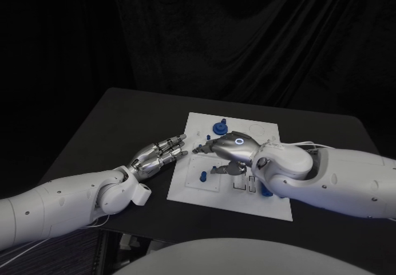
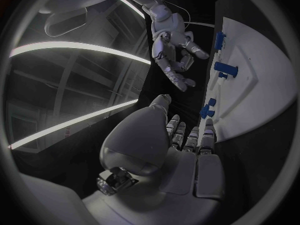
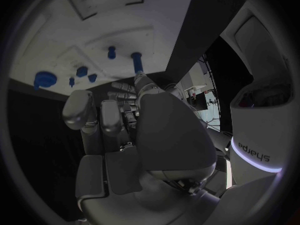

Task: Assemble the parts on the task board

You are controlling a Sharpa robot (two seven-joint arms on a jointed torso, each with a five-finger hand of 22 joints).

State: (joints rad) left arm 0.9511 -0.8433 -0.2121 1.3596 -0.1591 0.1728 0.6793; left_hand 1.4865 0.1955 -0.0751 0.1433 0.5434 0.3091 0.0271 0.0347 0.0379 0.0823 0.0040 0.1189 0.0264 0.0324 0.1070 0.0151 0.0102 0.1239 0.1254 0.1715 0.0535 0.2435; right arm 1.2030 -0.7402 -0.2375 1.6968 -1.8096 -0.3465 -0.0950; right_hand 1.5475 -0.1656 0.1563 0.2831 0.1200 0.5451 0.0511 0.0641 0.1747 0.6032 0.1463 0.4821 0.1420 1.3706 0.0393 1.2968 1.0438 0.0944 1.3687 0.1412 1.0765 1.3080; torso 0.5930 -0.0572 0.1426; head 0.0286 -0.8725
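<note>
The white task board lies mid-table. A blue round part stands near its far edge, and smaller blue parts sit at its left and by my right arm. My right hand hovers over the board's middle, fingers apart and bent down, nothing held. In the right wrist view that hand reaches toward the board, one fingertip close to a blue peg; I cannot tell if they touch. My left hand hovers empty beside the board's left edge.
The left wrist view shows my left hand stretched along the board, my right hand beyond it, and blue parts standing on the board. Black table surrounds the board, with a dark curtain behind.
</note>
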